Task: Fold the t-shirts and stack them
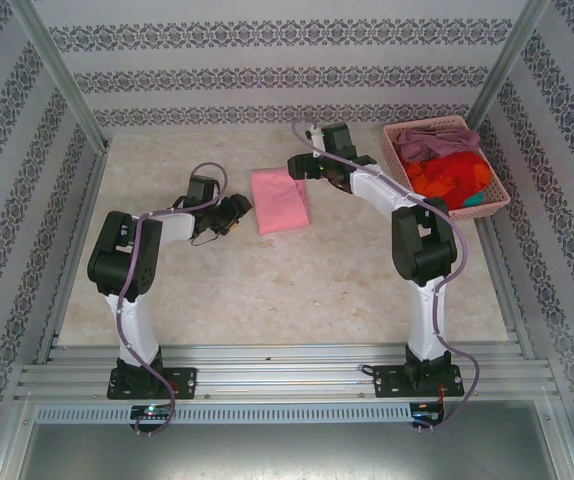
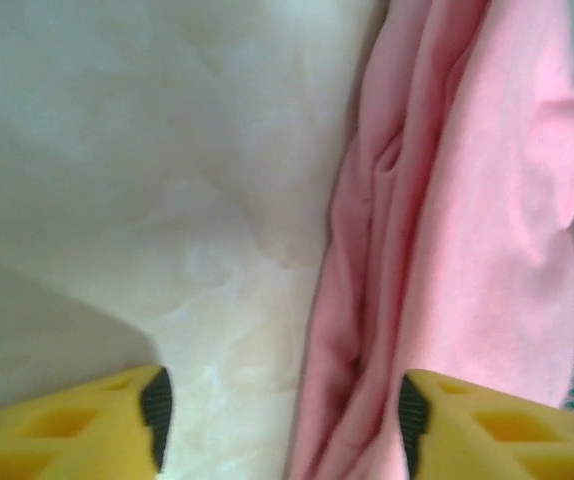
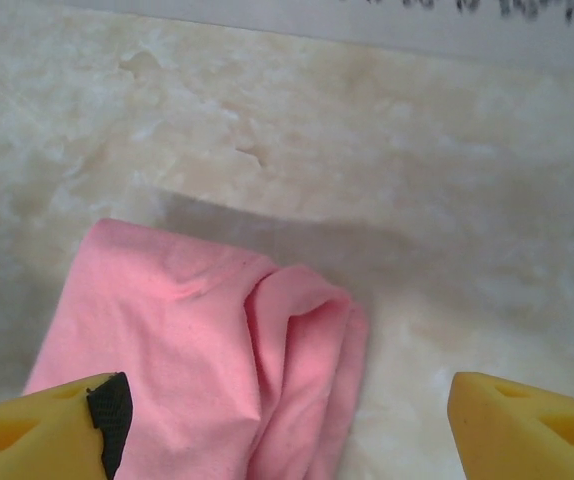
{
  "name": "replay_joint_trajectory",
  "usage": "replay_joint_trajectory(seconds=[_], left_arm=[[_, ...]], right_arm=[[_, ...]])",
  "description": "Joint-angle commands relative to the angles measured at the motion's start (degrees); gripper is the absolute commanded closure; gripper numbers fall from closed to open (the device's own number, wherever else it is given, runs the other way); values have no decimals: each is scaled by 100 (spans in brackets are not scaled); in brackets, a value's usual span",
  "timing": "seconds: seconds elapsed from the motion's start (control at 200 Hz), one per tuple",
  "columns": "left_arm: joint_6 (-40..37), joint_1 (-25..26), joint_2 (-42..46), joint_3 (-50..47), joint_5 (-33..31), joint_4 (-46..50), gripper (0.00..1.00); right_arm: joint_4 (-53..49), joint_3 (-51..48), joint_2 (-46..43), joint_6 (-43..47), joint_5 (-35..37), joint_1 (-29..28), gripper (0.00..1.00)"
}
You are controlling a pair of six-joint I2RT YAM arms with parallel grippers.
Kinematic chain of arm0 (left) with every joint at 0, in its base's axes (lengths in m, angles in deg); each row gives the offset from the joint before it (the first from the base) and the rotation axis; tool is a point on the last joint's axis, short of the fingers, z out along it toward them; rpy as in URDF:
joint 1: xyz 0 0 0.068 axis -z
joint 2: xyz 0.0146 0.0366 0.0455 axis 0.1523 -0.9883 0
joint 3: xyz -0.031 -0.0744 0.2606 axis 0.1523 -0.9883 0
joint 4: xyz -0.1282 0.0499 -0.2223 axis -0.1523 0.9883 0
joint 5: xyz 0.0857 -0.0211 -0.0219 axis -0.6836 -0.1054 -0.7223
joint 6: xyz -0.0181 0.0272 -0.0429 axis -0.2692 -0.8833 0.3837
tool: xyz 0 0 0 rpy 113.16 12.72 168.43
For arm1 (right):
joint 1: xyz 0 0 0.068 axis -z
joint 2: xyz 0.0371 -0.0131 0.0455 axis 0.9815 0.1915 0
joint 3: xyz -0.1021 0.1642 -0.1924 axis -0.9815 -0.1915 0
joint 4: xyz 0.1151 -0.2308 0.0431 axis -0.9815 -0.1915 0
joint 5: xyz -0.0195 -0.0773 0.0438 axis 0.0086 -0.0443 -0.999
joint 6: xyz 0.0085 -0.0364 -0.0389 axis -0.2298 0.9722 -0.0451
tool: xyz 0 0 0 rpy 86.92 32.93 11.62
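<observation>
- Overhead, the pale marbled table [image 1: 297, 280] fills the middle of the frame.
- At upper right, a pink lattice basket [image 1: 393, 152] holds the mauve t-shirt [image 1: 435, 138], orange-red t-shirt [image 1: 452, 175] and teal t-shirt [image 1: 477, 200] in a heap.
- Just above centre, the light pink t-shirt [image 1: 279, 200] lies folded flat.
- The left gripper [image 1: 239, 210], jaws apart, sits at its left edge; the right gripper [image 1: 295, 165], jaws also wide, is at its upper right corner.

Spread left pincer [image 2: 282, 410] straddles edge of pink t-shirt [image 2: 487, 200].

Black-white arms [image 1: 135, 330], purple cables [image 1: 210, 166], yellow pincer fingers [image 2: 67, 430].
</observation>
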Motion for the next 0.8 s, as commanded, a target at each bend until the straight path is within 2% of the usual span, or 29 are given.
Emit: replay_joint_trajectory(seconds=[0.0,0.06,0.145,0.265,0.355,0.53,0.694,0.794], left_arm=[[-236,-5,61,33,-213,-30,19],[-276,50,0,167,-249,-29,10],[-274,127,-240,444,-230,1,9],[-233,232,-619,837,-140,74,23],[-186,281,-863,1114,-22,91,29],[-171,346,-1190,1549,87,187,48],[-164,350,-1391,1772,191,235,55],[-107,347,-1458,1834,226,172,57]], right_arm=[[-262,243,434,-1356,-685,124,19],[-326,427,635,-1505,-934,158,20],[-454,724,939,-1604,-1190,151,21],[-504,999,1246,-1734,-1461,140,29],[-547,1179,1460,-1827,-1687,134,33],[-238,1217,1680,-2232,-2137,106,51],[311,1026,1702,-2659,-2493,107,68],[585,932,1691,-2868,-2634,140,74]])
